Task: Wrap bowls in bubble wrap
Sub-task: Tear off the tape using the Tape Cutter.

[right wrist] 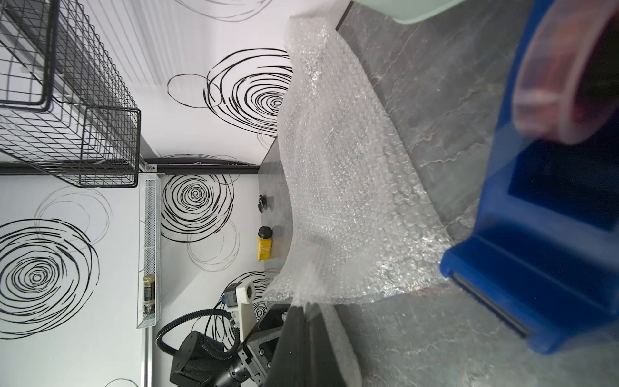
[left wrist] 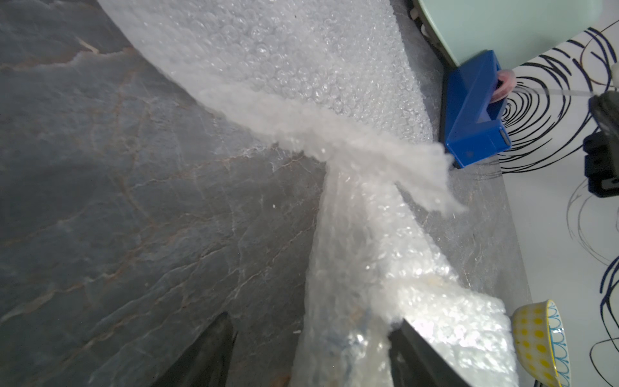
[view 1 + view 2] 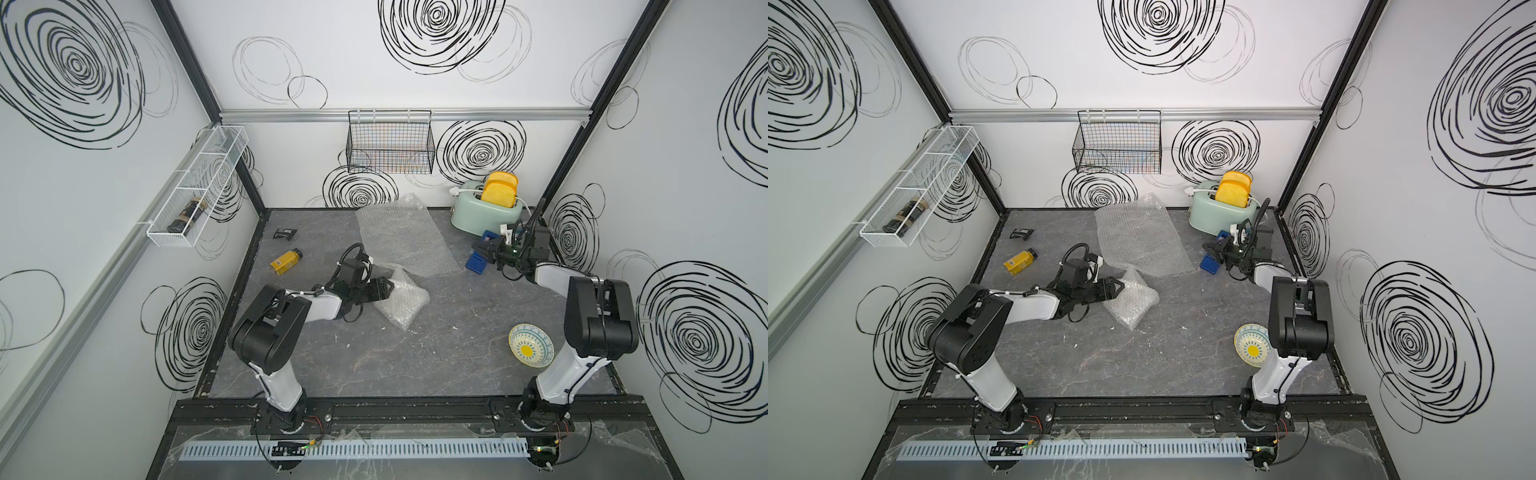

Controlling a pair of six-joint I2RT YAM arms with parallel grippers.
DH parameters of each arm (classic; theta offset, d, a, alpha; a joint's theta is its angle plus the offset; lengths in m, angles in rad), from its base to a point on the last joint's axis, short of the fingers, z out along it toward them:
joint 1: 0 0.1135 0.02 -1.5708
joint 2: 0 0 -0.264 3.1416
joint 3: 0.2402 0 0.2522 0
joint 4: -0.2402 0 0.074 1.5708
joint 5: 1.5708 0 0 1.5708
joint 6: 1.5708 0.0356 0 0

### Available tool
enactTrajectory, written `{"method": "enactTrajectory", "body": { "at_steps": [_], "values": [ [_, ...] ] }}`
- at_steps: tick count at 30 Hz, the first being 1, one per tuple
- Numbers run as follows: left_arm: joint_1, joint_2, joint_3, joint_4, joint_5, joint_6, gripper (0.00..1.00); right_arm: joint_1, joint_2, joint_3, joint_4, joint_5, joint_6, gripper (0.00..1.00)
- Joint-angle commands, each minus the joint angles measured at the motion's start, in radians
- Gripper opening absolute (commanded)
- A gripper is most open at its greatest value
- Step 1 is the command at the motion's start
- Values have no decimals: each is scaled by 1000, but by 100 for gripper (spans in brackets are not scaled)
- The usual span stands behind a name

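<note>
In both top views the left gripper (image 3: pixel 384 289) sits low, its jaws spread wide against a crumpled bubble wrap bundle (image 3: pixel 405 305). The flat bubble wrap sheet (image 3: pixel 403 241) lies just past its fingertips. The right gripper (image 3: pixel 478 251) hangs just beside a blue tape dispenser (image 3: pixel 476 262). The sun bowl (image 3: pixel 531 345) rests nearer the arm bases, by that arm's elbow.

In the left wrist view, the 2 fingers (image 2: pixel 207 351) straddle the bundle (image 2: pixel 368 268): 1 lies against the wrap, 1 stands clear, so it is not clamped. A thin strand of tape (image 2: pixel 552 91) runs from the dispenser (image 2: pixel 472 110) toward the right gripper.

In the right wrist view, that gripper's fingers (image 1: pixel 294 335) are pressed together, with the sheet (image 1: pixel 351 184) straight ahead. I cannot tell whether they pinch the strand.
</note>
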Motion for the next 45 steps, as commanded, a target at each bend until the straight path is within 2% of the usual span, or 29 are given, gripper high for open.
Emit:
{"method": "enactTrajectory", "body": {
  "at_steps": [1, 11, 22, 31, 37, 40, 45],
  "values": [
    [11, 5, -6, 22, 6, 3, 74, 9, -27, -37, -98, 31, -70, 0],
    [10, 0, -10, 22, 10, 3, 73, 26, 5, -68, -213, 150, -187, 0],
    [11, 1, -10, 22, 13, 0, 74, 35, 82, -87, -233, 259, -226, 0],
    [10, 1, -12, 26, 17, -1, 74, 44, 118, -75, -239, 282, -226, 0],
    [9, 3, -14, 28, 19, -3, 74, 68, 149, -63, -327, 381, -261, 0],
    [9, 4, -15, 30, 19, -4, 74, 87, 145, -83, -348, 450, -277, 0],
    [9, 5, -15, 33, 23, -6, 74, 91, 103, -79, -373, 464, -285, 0]
  ]
}}
